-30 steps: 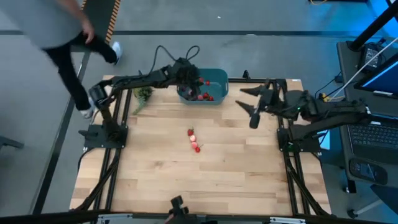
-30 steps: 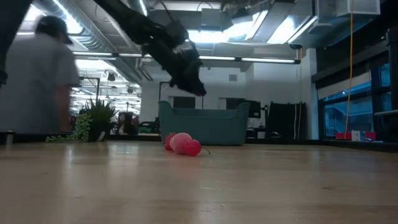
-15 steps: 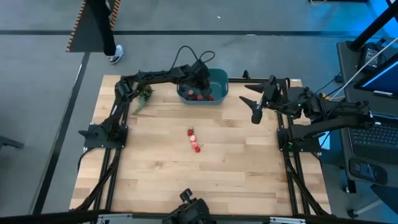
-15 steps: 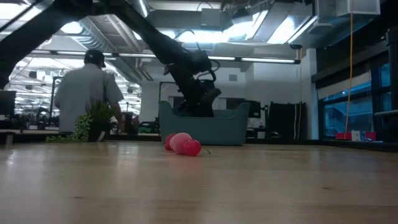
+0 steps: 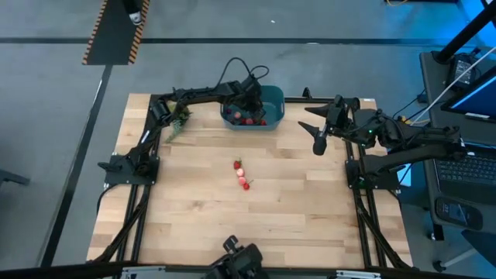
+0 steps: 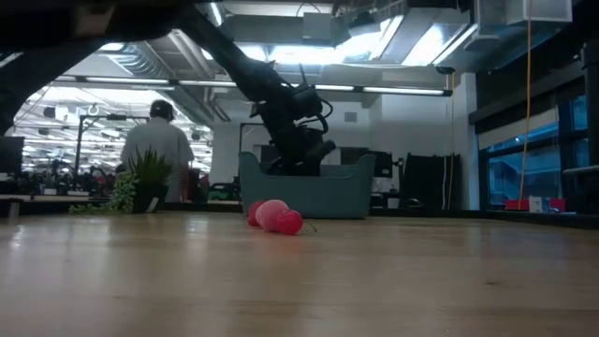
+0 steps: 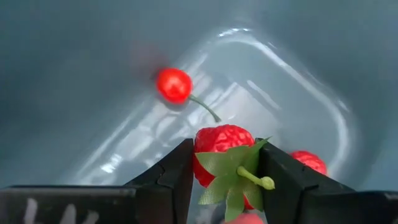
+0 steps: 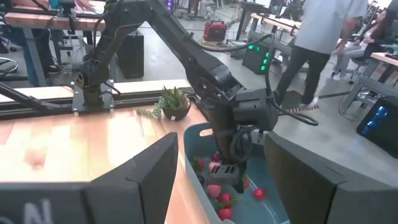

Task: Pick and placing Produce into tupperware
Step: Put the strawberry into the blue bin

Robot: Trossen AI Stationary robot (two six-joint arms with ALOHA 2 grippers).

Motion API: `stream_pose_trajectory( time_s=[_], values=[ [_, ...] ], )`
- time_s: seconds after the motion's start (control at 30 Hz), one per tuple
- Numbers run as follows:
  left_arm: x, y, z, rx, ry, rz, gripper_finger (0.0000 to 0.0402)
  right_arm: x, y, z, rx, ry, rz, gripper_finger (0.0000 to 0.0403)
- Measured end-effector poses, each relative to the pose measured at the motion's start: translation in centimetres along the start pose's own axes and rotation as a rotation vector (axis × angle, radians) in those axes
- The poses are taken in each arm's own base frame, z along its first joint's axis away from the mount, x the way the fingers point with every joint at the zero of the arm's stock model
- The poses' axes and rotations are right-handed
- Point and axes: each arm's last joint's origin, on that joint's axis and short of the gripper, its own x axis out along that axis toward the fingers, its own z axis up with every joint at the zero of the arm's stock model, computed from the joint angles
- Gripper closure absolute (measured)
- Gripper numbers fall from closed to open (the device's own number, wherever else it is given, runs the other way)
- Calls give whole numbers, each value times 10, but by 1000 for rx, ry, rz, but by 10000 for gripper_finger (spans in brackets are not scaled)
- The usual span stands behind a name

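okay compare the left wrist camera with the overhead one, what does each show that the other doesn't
Only the left wrist view: the left gripper shut on a strawberry with a green top, above the tub floor, where a small red stemmed piece lies.

Only the high view: loose pieces on the table, the plant, and the right gripper waiting open near the right edge.

Both: the teal tub holding red produce.

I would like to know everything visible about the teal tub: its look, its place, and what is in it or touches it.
The teal tub is a rectangular plastic container with rounded corners and a thick rim. It stands upright at the far edge of the wooden table, near the middle. Several small red strawberries lie inside. The left end effector reaches down into it, shut on a strawberry with a green top.
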Motion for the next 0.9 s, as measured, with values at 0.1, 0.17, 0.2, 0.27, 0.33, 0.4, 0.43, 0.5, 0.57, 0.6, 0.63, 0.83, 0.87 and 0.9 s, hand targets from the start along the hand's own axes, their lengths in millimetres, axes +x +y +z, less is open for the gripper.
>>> stream_pose_trajectory(
  time_s=[0.1,0.17,0.2,0.27,0.33,0.4,0.43,0.5,0.57,0.6,0.63,0.83,0.87,0.9],
  values=[
    [0,3,-2,-48,42,-61,263,0,0,0,0,2,0,162],
    [0,5,-4,-59,75,-75,262,0,0,0,-1,3,0,162],
    [-1,6,-6,-63,97,-70,263,0,0,0,-2,4,0,162],
    [-1,10,-9,-72,127,-62,263,0,0,-1,-3,7,0,162],
    [-1,15,-9,-85,142,-74,262,0,0,-1,-3,8,1,162],
    [-2,20,-9,-95,152,-82,262,0,0,-1,-4,9,1,162],
    [-1,22,-9,-99,157,-82,261,0,0,-1,-4,9,1,162],
    [1,23,-10,-102,163,-84,261,0,0,-1,-3,10,1,162],
    [1,25,-11,-101,167,-88,261,0,0,-1,14,13,2,162],
    [1,24,-10,-98,168,-94,261,0,0,-2,19,16,2,162],
    [1,24,-10,-99,170,-106,260,0,0,-2,19,19,3,162],
    [0,21,-11,-98,185,-170,232,0,0,-3,15,27,3,162],
    [1,21,-11,-94,185,-169,225,0,0,-3,15,27,3,162],
    [1,20,-11,-86,184,-167,219,0,0,-3,14,27,3,162]
  ],
)
